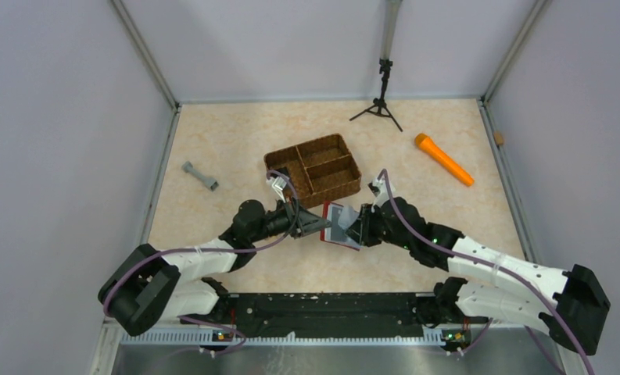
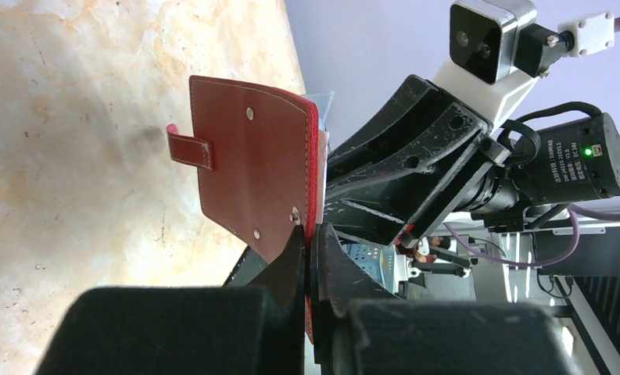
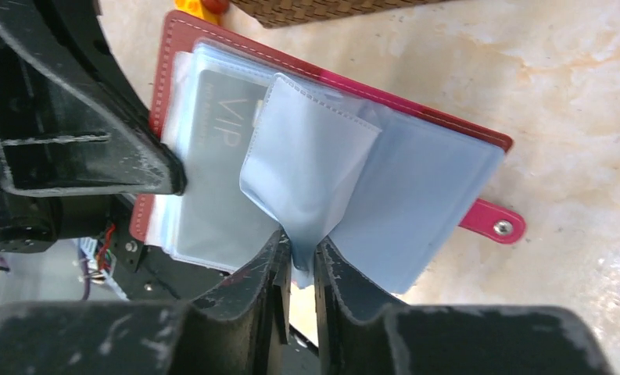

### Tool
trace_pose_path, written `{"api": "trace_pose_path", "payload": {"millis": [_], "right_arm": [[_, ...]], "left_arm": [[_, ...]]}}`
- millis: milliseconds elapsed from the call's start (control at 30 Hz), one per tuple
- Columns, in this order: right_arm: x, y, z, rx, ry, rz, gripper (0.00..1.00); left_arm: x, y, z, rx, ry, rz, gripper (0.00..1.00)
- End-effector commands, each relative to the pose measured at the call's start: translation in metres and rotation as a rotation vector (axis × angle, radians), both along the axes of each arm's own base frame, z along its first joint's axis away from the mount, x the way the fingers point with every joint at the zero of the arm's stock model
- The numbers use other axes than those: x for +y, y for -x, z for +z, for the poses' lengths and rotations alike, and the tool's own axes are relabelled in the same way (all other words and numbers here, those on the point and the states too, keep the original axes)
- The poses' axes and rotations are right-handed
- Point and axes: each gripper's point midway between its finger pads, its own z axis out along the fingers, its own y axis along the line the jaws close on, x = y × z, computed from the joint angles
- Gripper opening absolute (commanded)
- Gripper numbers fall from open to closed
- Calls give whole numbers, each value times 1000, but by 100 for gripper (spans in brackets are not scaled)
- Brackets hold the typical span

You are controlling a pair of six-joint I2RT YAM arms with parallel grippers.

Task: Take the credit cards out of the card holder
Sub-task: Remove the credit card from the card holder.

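A: The card holder (image 2: 252, 172) hangs open between the arms, just near of the wicker basket (image 1: 334, 189); the left gripper (image 2: 310, 258) is clamped on its red cover.
B: The right gripper (image 3: 299, 258) pinches a pale blue sleeve (image 3: 306, 164), jaws nearly together. Step: reaching the grey card (image 3: 220, 148); next, probably grip the card itself
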Motion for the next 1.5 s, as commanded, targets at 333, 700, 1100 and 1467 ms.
{"api": "trace_pose_path", "payload": {"millis": [333, 700, 1100, 1467], "right_arm": [[-50, -19, 2, -58, 198, -174, 80], [-51, -17, 46, -142, 21, -146, 70], [12, 2, 65, -91, -177, 126, 85], [21, 3, 62, -88, -204, 158, 58]], "left_arm": [[-3, 0, 45, -124, 83, -15, 0], [-1, 1, 52, -143, 86, -9, 0], [-4, 1, 61, -147, 117, -24, 0], [-7, 2, 67, -139, 150, -43, 0]]}}
